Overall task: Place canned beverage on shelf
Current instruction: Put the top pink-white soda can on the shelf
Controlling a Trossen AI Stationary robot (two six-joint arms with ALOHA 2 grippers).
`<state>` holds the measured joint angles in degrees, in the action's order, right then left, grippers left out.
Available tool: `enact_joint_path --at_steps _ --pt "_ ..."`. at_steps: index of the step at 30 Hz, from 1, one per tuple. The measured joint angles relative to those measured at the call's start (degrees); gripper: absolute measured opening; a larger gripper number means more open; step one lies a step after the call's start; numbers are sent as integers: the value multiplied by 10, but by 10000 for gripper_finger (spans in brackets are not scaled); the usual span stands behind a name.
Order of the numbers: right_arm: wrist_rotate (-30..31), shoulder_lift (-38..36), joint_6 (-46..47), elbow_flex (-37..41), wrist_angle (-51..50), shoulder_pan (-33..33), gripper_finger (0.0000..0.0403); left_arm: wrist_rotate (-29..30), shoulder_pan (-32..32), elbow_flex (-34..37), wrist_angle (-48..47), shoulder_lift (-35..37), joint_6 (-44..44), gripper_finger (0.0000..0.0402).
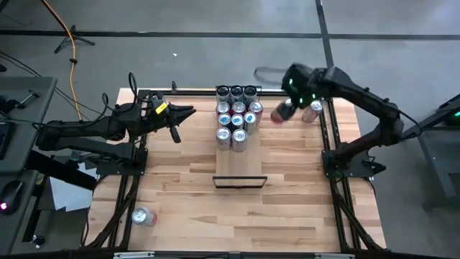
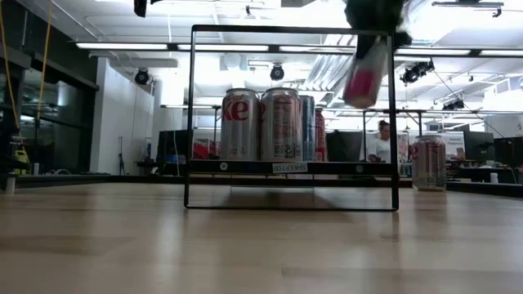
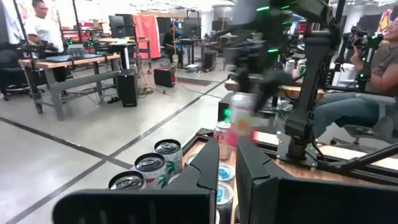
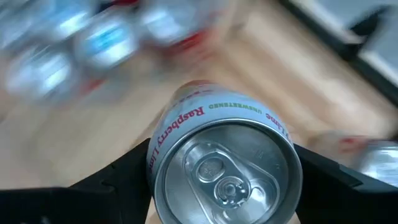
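Pink raspberry-lime can is clamped between the fingers of my right gripper, lifted off the bench near its far right corner, beside the shelf, whose far end is crowded with cans. I think the can hangs tilted, ready for carrying over. My left gripper waits closed at the far left.

High view: straight down over whole worktop, both arms in frame. Low view: level at worktop edge, facing shelf end-on, room behind. Left wrist view: looks across cans toward right arm. Right wrist view: pressed close above held can. Can cluster shared by high, low, left wrist.
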<state>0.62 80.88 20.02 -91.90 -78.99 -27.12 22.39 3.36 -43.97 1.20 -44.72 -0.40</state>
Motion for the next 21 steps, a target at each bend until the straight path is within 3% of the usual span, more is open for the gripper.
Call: enact_joint_path --at_steps 3,9,14,21 --pt "-7 0 12 -22 -26 106 281 0 0 0 0 0 -9 1" --pt "15 23 54 -17 37 267 281 1 0 0 0 0 -11 1" --pt "63 86 55 -17 108 317 281 11 0 0 0 0 -11 1" --pt "57 184 50 -16 106 328 281 12 0 0 0 0 -11 1"
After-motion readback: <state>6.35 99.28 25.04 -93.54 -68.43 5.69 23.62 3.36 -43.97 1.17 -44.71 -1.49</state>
